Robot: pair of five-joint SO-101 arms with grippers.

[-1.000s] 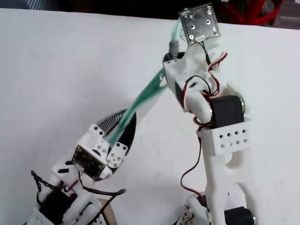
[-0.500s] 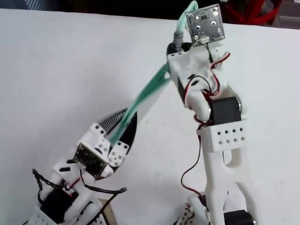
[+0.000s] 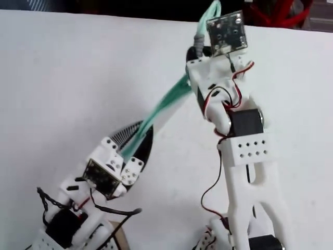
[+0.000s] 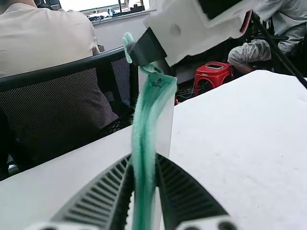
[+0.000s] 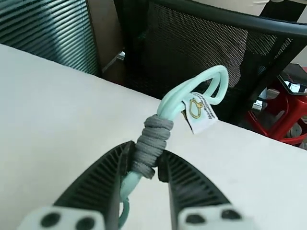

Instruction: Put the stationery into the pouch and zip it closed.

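Pouch (image 3: 156, 113) on edge, long axis diagonal

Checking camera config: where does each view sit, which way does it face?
High view: fixed above the table, looking down; both arms, pouch stretched between.
Left wrist: on left arm, looking along the pouch toward a chair; own jaws grip it.
Right wrist: on right arm, facing a chair; own jaws pinch the pull cord.
Shared: high and left wrist show the pouch.
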